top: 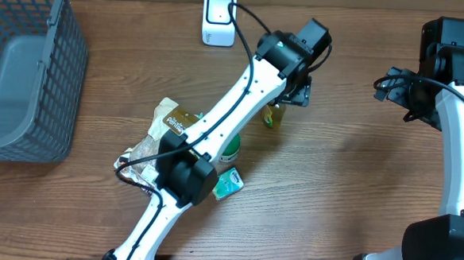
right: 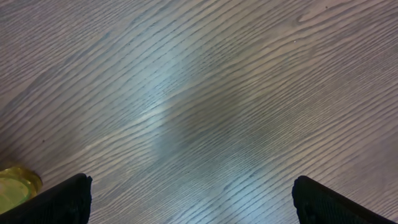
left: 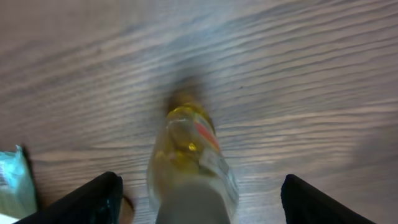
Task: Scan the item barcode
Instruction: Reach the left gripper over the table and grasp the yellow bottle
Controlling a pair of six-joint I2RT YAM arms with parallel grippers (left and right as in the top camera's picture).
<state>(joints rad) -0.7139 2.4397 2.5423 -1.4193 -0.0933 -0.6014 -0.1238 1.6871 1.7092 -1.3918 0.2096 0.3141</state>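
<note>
hovering over the middle of the worktop, the left gripper (left: 200,182) is closing its still mostly open jaws around the yellow bottle (left: 189,140), with gaps showing on both sides. the bottle is probably standing upright, its long axis pointing into the blurred pincer. the right gripper (right: 191,181) is gaping empty, farther off.
</note>
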